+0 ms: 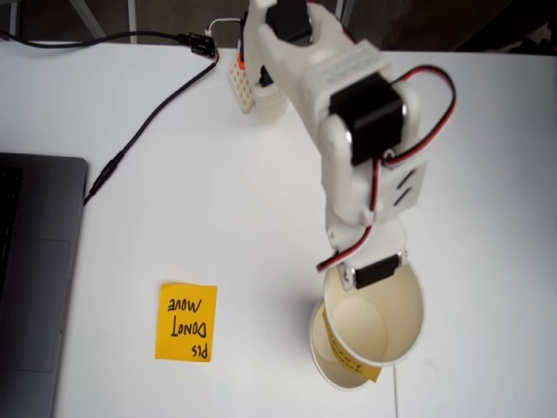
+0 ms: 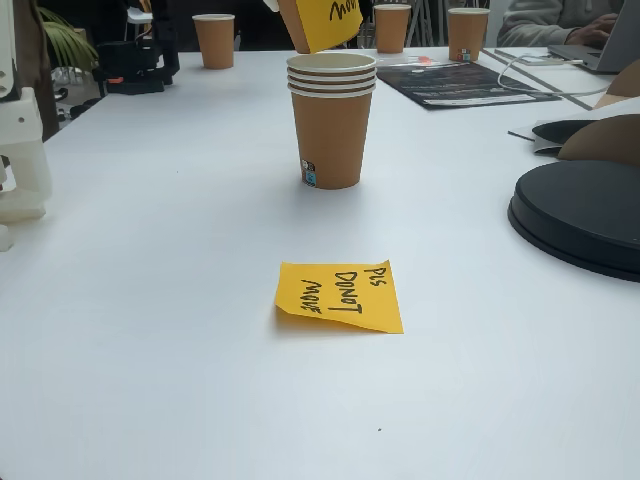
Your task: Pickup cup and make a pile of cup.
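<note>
White surface (image 1: 218,226) runs across both fixed views; in the fixed view from above, a dark laptop (image 1: 35,270) sits at the left edge with a black cable (image 1: 130,144) trailing toward the far side; an orange sticky note (image 1: 185,321), hand-lettered, lies flat near the front, and it lies near the middle in the low fixed view (image 2: 339,295); right of the note, the white arm (image 1: 348,113) reaches toward the near edge, its jaws (image 1: 370,292) at the rim of a cup (image 1: 383,318) that is tilted with its pale inside showing; whether the jaws grip it I cannot tell; that cup, which carries a yellow label, overlaps the mouth of a second cup below it (image 1: 335,370). From the low fixed view, a pile of cup (image 2: 331,120) stands upright beyond the note, brown outside, several rims stacked; just above it hangs the base of another cup with a yellow note; further brown cups stand at the far edge; a black round object (image 2: 580,215) lies at right.
</note>
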`<state>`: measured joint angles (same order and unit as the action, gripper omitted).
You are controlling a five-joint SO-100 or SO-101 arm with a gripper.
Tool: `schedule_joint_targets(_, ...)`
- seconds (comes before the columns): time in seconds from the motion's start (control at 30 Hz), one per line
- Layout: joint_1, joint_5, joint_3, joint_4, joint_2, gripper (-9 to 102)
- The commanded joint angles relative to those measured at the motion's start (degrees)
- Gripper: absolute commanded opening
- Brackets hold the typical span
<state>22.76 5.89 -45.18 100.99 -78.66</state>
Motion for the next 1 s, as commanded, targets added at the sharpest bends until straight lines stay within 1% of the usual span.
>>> schedule_joint_targets(0.0,-0.7,0.3,0.2,0.4,0.0,-7)
schedule_joint_targets(0.3,-0.7,0.2,0.2,0.4,1.1,-4)
schedule_joint_targets(0.37,-0.7,0.2,0.2,0.4,1.1,0)
schedule_joint_targets(0.57,-0.8,0.3,0.2,0.4,1.1,18)
schedule_joint_targets(0.7,-0.8,0.3,0.2,0.4,1.1,27)
schedule_joint_targets(0.8,-0.8,0.3,0.2,0.4,1.1,30)
schedule_joint_targets(0.9,-1.3,0.3,-0.1,0.4,0.4,30)
schedule_joint_targets(0.97,-3.4,0.3,-1.8,0.4,-0.2,30)
